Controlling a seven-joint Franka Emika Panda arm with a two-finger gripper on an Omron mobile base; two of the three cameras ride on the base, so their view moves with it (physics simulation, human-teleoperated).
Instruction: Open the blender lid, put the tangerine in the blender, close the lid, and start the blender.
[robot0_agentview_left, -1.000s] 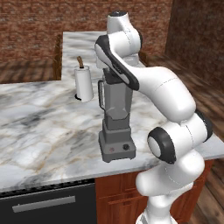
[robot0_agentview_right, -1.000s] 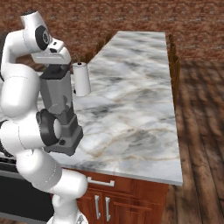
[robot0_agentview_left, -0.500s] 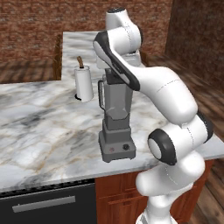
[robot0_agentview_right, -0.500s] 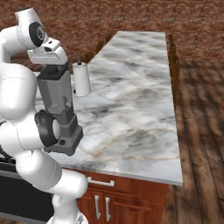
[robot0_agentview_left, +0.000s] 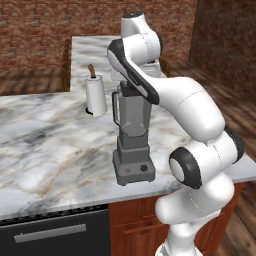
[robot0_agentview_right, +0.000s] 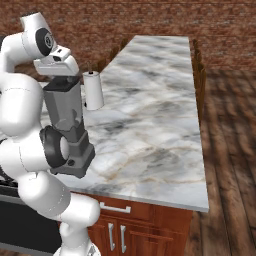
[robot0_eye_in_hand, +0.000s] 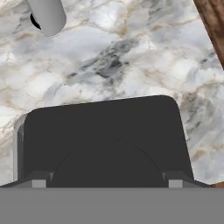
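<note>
Standing near the front edge of a grey-veined marble counter (robot0_agentview_left: 45, 150), the blender (robot0_agentview_left: 133, 145) is a tall grey appliance with a tapered square jar, a side handle and a boxy base carrying a small red button and a dark knob on its front face. Its jar top is capped by the blender lid (robot0_eye_in_hand: 103, 140), a square, dark grey-black cover with a darker round centre, seated flat on the rim and seen from directly above in the hand view. Directly over the blender, the white arm bends down so that the gripper (robot0_agentview_right: 59, 75) hangs just above the lid; its jaws stand spread wide, released and grasping nothing, with one small dark fingertip (robot0_eye_in_hand: 38, 180) showing at either side of the lid's near edge. Whether the fingertips touch the lid cannot be told. Behind the blender, a little farther back on the counter, stands an upright white paper-towel roll (robot0_agentview_left: 95, 95) on a holder with a brown post sticking out of its top. Below the counter in front of the blender are reddish wood cabinet doors (robot0_agentview_right: 117, 235) with pale handles, and beside them a black appliance front (robot0_agentview_left: 55, 232) with a long grey handle. A red brick wall (robot0_agentview_left: 50, 25) rises beyond the counter, and dark wood flooring (robot0_agentview_right: 230, 150) lies off to the blender's far side.
</note>
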